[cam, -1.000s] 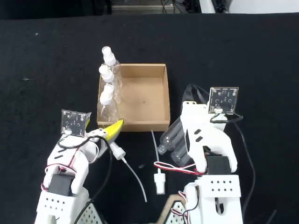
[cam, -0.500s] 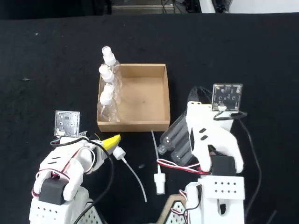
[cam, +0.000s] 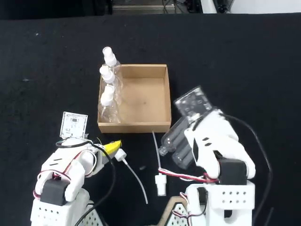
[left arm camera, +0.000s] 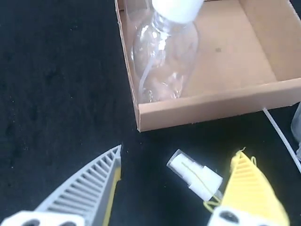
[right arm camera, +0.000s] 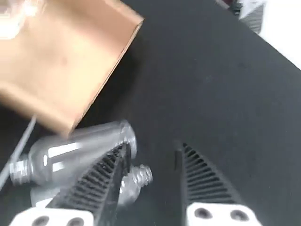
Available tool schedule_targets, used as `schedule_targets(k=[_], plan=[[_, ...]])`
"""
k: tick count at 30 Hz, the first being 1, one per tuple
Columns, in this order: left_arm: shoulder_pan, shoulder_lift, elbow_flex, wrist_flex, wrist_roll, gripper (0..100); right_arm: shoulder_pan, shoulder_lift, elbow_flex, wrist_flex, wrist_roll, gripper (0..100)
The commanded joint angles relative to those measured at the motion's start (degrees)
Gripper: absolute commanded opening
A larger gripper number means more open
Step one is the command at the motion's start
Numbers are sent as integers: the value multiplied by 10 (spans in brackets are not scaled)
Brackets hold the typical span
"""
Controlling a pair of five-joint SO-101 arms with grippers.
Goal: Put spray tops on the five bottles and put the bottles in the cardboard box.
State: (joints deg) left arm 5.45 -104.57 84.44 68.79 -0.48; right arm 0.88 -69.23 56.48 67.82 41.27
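Left wrist view: what goes down for the pincer?

Left pincer (left arm camera: 178, 151): fingers wide apart, gripping nothing. One spray top (left arm camera: 194, 177) lies on the table (left arm camera: 56, 94) between them, close against the yellow finger. Whether they touch cannot be told.

And ahead of it?

Box (left arm camera: 202, 106), near wall just beyond the fingertips, open side up. One capped bottle (left arm camera: 162, 61) stands inside, in the near corner on the grey finger's side.

High view, same box?

Capped bottles (cam: 108, 101), three, in a row along the wall on the left pincer's side. The spray top's tube (cam: 136, 181) trails away from that pincer, back toward the arm bases.

Right wrist view?

Right pincer (right arm camera: 153, 148): fingers apart, clamped on nothing. Bare bottles, two, lie on their sides beneath it. One bottle (right arm camera: 75, 150) lies outside one finger, its neck pointing away from the pincer. The threaded neck (right arm camera: 139, 175) of the other shows in the gap, right beside that same finger. The box corner sits beyond the fingertips, to that finger's side.

Anything loose?

Second top (cam: 161, 184), on the table between the two arms, beside the bare bottles on the left pincer's side, with its tube pointing at the box.
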Motion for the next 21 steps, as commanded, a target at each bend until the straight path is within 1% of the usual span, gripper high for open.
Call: schedule_targets(k=[1,4,7,10,14,21], plan=[[3,1,-2,2,-7,325,-5,71,-50,6,88,152],[2,1,-2,2,-7,325,-7,167,-108,37,115,164],[1,1,-2,2,-8,325,-11,257,-180,94,171,205],[1,1,-1,2,-8,325,-20,321,-230,129,231,231],[0,1,7,-1,-8,325,-34,373,-240,135,356,230],[0,1,8,1,-8,325,-36,429,-219,131,507,230]])
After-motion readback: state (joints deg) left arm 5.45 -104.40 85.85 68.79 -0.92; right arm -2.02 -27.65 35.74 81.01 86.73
